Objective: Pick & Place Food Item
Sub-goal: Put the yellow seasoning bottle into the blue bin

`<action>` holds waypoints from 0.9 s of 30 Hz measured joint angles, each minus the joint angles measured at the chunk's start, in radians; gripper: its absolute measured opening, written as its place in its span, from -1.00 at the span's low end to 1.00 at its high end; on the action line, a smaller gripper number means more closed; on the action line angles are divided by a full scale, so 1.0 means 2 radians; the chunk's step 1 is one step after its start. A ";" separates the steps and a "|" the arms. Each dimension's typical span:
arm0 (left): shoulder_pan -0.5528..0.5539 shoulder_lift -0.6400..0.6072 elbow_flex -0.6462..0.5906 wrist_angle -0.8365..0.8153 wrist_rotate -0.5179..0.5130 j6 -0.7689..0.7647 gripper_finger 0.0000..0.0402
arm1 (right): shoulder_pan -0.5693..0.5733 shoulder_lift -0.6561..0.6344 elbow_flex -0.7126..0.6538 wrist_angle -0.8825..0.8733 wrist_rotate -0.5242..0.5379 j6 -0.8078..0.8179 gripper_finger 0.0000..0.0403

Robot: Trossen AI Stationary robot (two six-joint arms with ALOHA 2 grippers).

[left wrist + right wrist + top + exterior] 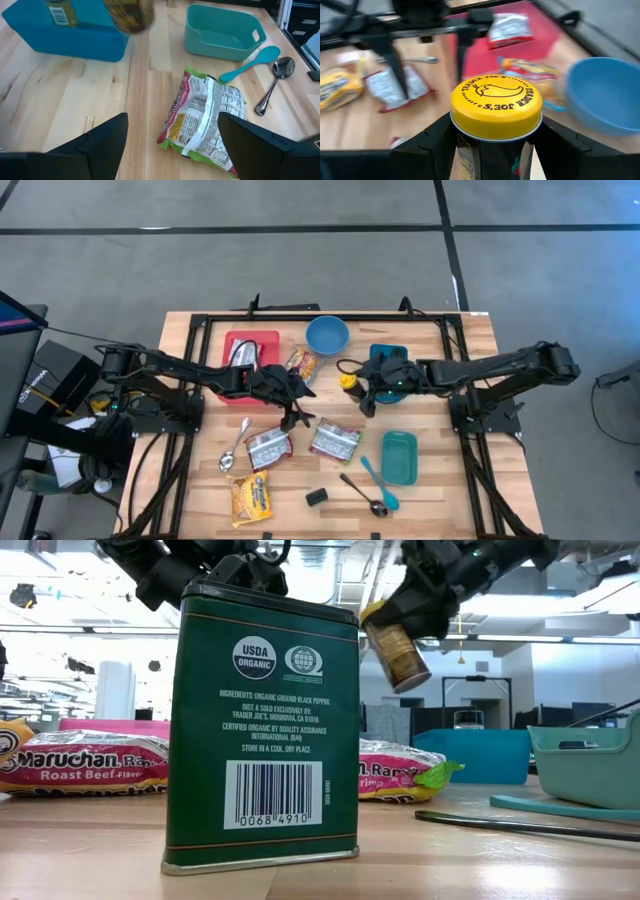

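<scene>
A glass jar with a yellow lid point(496, 107) is between the fingers of my right gripper point(495, 147), up in the air near the table's middle point(348, 381). In the low view the jar point(396, 648) hangs tilted, well above the wood. My right gripper point(362, 392) reaches in from the table's right. My left gripper point(298, 415) stands open just left of it, above a green-edged ramen packet point(205, 117) that lies flat on the table, and touches nothing. My right gripper pinches the jar's body just under the yellow lid point(470, 150) between its two fingers, one on each side. The fingers point(432, 145) come from the table's right, slanting downward. The jar is lifted clear of the table and leans over, lid end uppermost.
A green spice tin point(262, 730) stands near the front edge. A red tray point(250, 345), blue bowl point(327, 335) and blue bin point(392, 358) sit at the back. A teal container point(398, 457), spoons point(362, 490) and more packets point(268, 448) lie nearer the front.
</scene>
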 joint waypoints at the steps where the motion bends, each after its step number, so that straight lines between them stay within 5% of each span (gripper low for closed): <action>1: 0.000 0.000 0.000 0.000 0.000 0.000 0.50 | 0.000 -0.007 0.000 -0.008 0.014 0.000 0.07; 14: 0.000 0.001 0.000 0.000 0.000 0.000 0.50 | 0.001 -0.037 -0.014 -0.057 0.173 0.006 0.08; 21: 0.000 0.001 0.000 0.000 -0.004 0.000 0.50 | 0.013 -0.037 -0.089 -0.029 0.334 0.085 0.08; 27: 0.000 0.001 0.000 0.000 -0.006 0.000 0.50 | 0.029 -0.037 -0.142 0.011 0.366 0.171 0.08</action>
